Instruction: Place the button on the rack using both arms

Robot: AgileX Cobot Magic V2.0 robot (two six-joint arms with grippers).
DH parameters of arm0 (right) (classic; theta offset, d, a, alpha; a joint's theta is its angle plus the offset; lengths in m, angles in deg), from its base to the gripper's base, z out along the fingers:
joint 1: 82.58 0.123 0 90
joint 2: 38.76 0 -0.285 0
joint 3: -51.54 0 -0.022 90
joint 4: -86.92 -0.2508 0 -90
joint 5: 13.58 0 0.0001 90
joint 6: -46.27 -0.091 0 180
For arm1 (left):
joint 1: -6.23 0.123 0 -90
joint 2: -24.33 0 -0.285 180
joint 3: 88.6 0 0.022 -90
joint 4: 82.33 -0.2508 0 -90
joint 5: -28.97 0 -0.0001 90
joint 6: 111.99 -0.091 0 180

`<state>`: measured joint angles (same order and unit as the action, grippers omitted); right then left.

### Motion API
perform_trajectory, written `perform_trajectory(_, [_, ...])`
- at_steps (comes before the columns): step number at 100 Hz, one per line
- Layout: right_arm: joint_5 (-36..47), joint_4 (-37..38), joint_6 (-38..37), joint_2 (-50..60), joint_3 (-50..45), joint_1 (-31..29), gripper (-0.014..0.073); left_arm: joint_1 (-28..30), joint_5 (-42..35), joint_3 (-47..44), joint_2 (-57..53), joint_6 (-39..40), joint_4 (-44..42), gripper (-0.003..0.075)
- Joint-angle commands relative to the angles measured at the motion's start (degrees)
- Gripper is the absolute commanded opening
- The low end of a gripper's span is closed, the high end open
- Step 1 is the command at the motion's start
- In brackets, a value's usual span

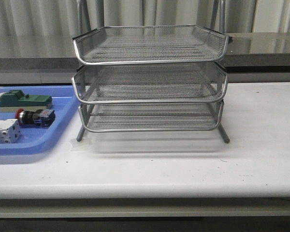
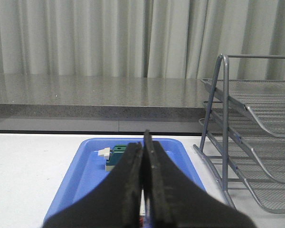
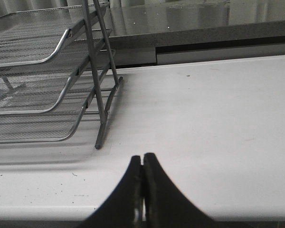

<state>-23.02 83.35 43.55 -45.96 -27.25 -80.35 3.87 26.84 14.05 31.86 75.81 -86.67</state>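
White table [image 1: 261, 159], rack [image 1: 150, 79] centre, button [image 1: 35, 117] in blue tray [image 1: 63, 104], left gripper [image 2: 145, 142] and right gripper [image 3: 142, 161] closed, empty, no legible writing.

Only the fingers show. The left gripper [image 2: 145, 142] has two broad matte-black fingers [image 2: 128, 190] with a grainy, rubbery texture, widening toward 6 o'clock and tapering to thin tips at 12 o'clock. The right gripper [image 3: 142, 159] looks alike: smooth black fingers [image 3: 154, 194], rounded tips, flaring outward toward the base.
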Motion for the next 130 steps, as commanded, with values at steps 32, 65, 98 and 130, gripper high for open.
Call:
perform_trajectory(32, [4.7, 0.5, 0.2, 1.2, 1.0, -0.1, -0.0060, 0.0, -4.3, -2.4, -1.6, 0.4, 0.5, -0.0020])
perform_trajectory(65, [8.7, 0.5, 0.2, 1.2, 1.0, -0.1, -0.0060, 0.0, -4.3, -2.4, -1.6, 0.4, 0.5, -0.0020])
perform_trajectory(98, [13.6, -0.3, 0.2, 0.8, 3.8, -0.1, -0.0060, 0.0, -4.3, -2.4, -1.6, 0.4, 0.5, -0.0020])
perform_trajectory(130, [-9.5, -4.2, 0.2, -11.4, 24.0, -0.1, -0.0060, 0.0, -4.3, -2.4, -1.6, 0.4, 0.5, -0.0020])
